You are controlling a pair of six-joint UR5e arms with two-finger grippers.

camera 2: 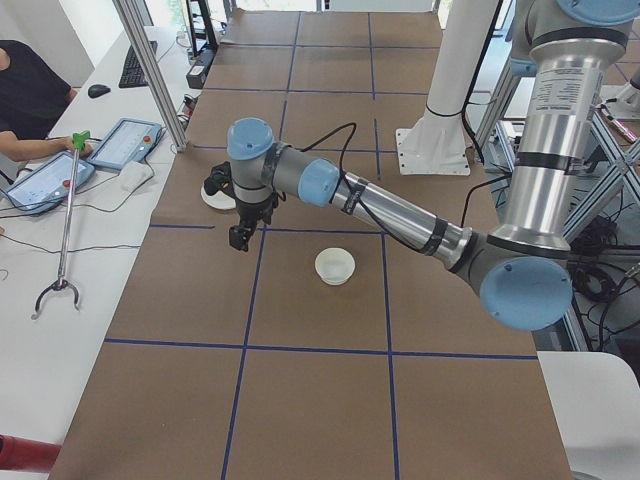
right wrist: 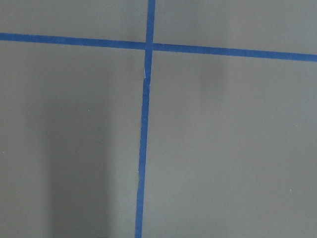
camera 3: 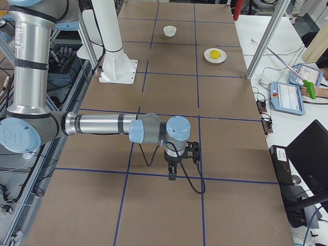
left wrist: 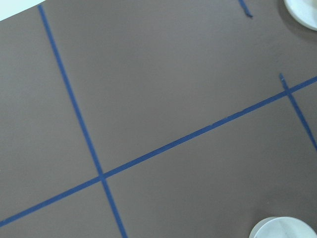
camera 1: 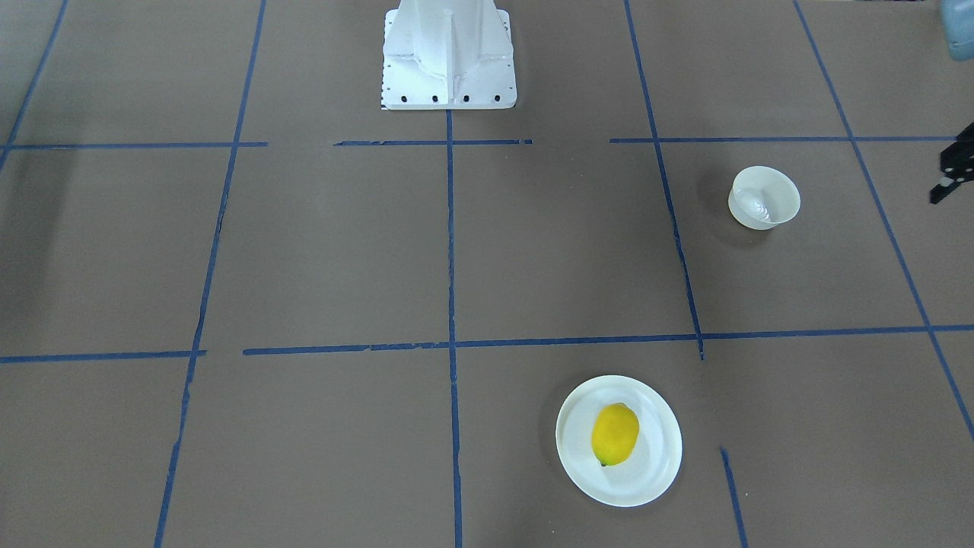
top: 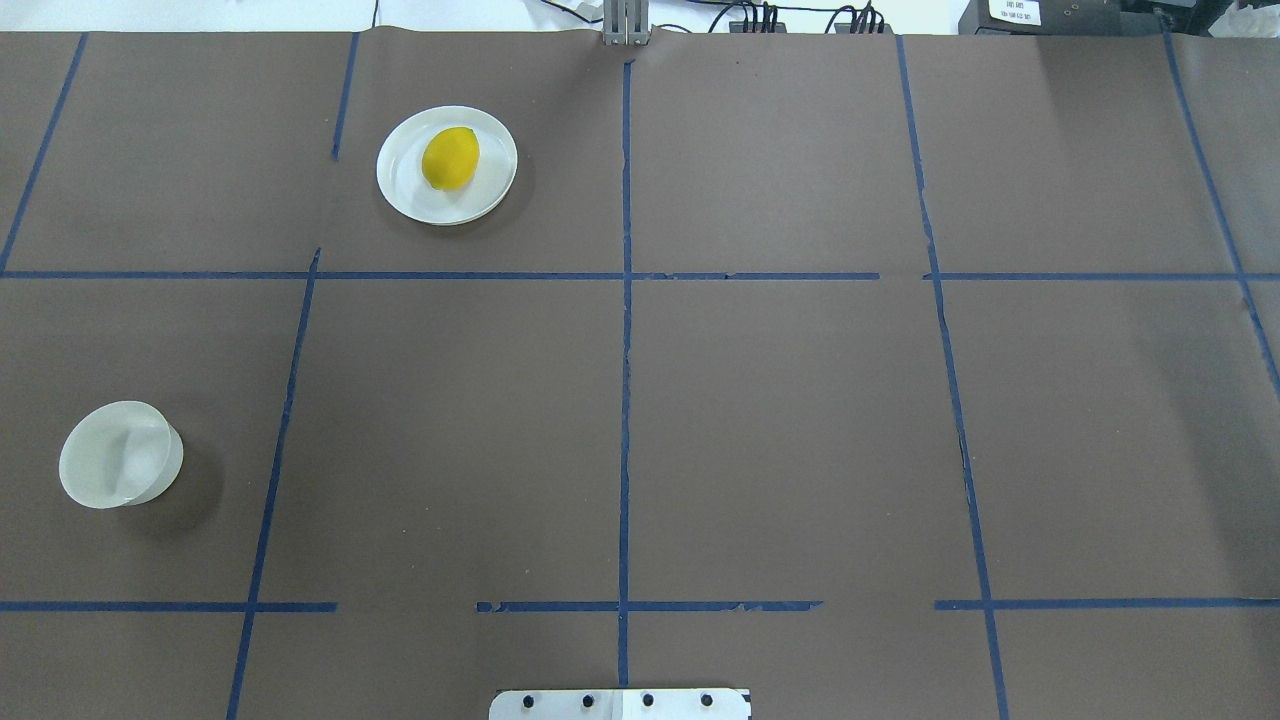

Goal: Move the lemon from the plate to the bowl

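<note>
Lemon (camera 1: 615, 434) is lying on plate (camera 1: 650, 473), well apart from bowl (camera 1: 749, 217). Left gripper (camera 2: 238, 243) is showing cut off in front view, right gripper (camera 3: 172, 174) only from the side; neither's jaw opening can be told

My overhead camera looks forward and down from behind the base (top: 620, 705); the front one faces it from the opposite edge. Both share the plate (top: 410, 195) and the bowl (top: 110, 460). Two side cameras look along the tabletop (camera 2: 320, 400) from its ends. Wrist cameras look close down at it.
</note>
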